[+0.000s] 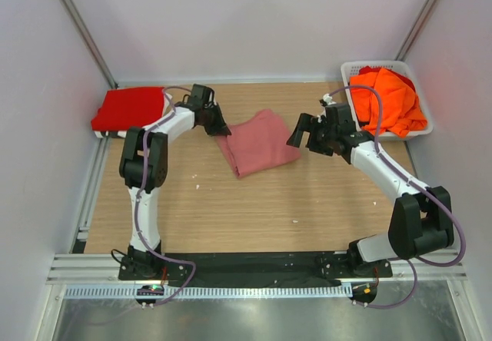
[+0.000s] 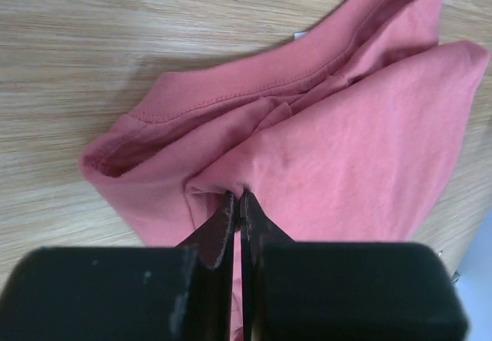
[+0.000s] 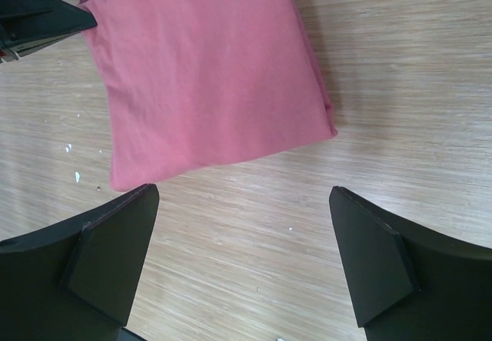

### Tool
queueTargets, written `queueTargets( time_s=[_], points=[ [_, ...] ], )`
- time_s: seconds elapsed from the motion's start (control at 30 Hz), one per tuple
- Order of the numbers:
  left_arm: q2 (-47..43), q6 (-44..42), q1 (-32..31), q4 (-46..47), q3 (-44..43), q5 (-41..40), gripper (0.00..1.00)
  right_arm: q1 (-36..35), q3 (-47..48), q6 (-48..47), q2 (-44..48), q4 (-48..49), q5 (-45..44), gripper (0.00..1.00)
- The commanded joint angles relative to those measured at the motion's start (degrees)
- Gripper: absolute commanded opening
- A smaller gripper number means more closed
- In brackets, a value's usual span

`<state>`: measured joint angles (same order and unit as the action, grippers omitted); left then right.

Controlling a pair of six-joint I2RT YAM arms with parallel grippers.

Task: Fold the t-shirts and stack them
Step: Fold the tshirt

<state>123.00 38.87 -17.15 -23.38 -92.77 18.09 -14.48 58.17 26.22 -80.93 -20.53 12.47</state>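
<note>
Overhead view, left pincer (image 1: 223, 128): clamped shut on a corner of the pink t-shirt (image 1: 257, 143). The shirt lies folded into a small packet on the wooden table (image 1: 231, 210) and stretches away from the tips toward the other arm.
Overhead view, right pincer (image 1: 297, 135): jaws wide apart and holding nothing, hovering just beside the opposite edge of the pink packet.
Overhead view, red t-shirt (image 1: 127, 110): folded flat at the table's far left corner, to the outer side of the left pincer and apart from the pink one.
Overhead view, orange t-shirts (image 1: 388, 103): a loose, crumpled heap in the white basket (image 1: 350, 68), just behind the right pincer.
Left wrist view: the two dark tips meet on a puckered pinch of pink cloth. Straight ahead of them lie several soft layers with a stitched band, and a rounded fold bulges off to their left.
Right wrist view: both fingers stand spread with bare wood between them. The smooth pink packet lies just beyond the tips. At its far left corner the other arm's dark tip touches the cloth.
Progress: the red shirt looks finished and set down. The pink one looks folded but not yet stacked, and straightening it on the table seems the step in hand. The orange shirts look untouched, so most of the job appears to remain.
</note>
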Motion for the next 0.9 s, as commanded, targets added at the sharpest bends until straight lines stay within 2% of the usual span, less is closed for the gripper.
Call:
queueTargets(
  time_s=[0.0, 0.3, 0.67, 0.7, 0.73, 0.77, 0.83, 0.87],
  points=[
    [-3.4, -0.2, -0.6, 2.2, -2.6, 1.6, 0.0, 0.5, 0.1, -0.7, 1.4, 1.7, -1.3, 1.0],
    [-13.0, 0.2, 1.7, 3.0, 0.8, -4.1, 0.0, 0.7, -1.5, -0.7, 0.7, 2.8, -1.1, 1.0],
    [-7.1, 4.4, 6.1, 8.0, 9.5, -8.3, 0.0, 1.0, -3.1, -1.5, 0.3, 3.2, -0.8, 1.0],
    [-5.9, 4.3, 6.3, 8.0, 9.0, -7.5, 0.03, 1.0, -3.2, -1.4, 0.3, 3.2, -0.5, 1.0],
    [-4.4, 4.1, 6.9, 7.8, 7.4, -5.0, 0.2, 1.0, -3.3, -1.3, 0.3, 3.5, -0.3, 1.0],
    [-3.2, 3.0, 7.1, 7.4, 6.4, -3.6, 0.32, 1.0, -3.5, -1.2, 0.3, 3.9, 0.8, 1.0],
    [-0.3, 1.9, 7.0, 5.4, 2.8, -3.0, 0.48, 1.0, -4.2, -0.6, 0.4, 5.3, 2.4, 1.0],
    [0.0, 1.4, 7.0, 4.5, 2.1, -2.9, 0.52, 1.0, -4.4, -0.3, 0.5, 6.1, 4.8, 1.0]
  ],
)
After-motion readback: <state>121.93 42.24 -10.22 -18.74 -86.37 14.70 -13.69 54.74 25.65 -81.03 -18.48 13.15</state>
